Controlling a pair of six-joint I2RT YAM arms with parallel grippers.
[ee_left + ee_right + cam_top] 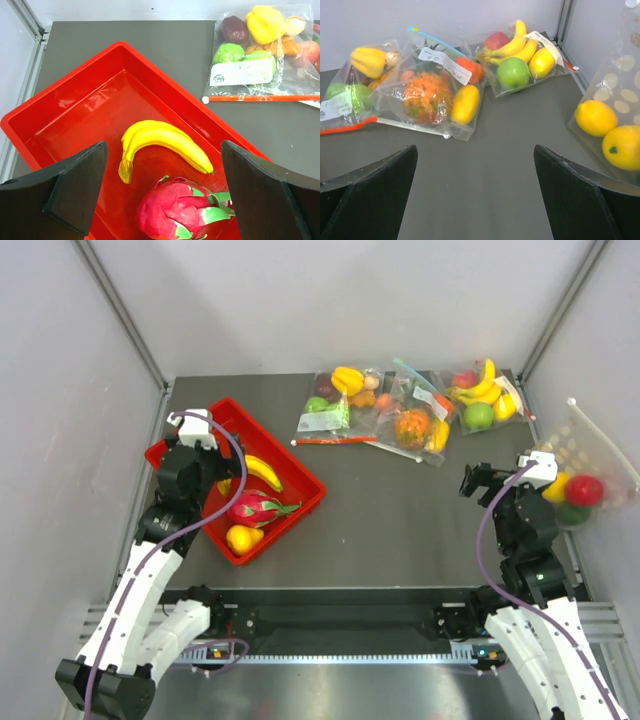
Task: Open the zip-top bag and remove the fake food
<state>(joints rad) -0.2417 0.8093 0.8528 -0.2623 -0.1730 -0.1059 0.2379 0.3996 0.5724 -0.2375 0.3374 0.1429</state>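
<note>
Nothing is done yet: the zip-top bag (260,75) lies apparently zipped (fake food (265,22) inside) beyond the red tray (60,85), the left gripper (162,192) above that tray and the right gripper (475,190) well off to its right, both spread wide and empty.

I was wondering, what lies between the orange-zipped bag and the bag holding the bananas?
A third clear bag, with a pale blue zip, lies between the zip-top bag and the banana bag; the top and right wrist views show it.

Top view looks down; both low wrist views face forward, sharing the zip-top bag (335,405).
</note>
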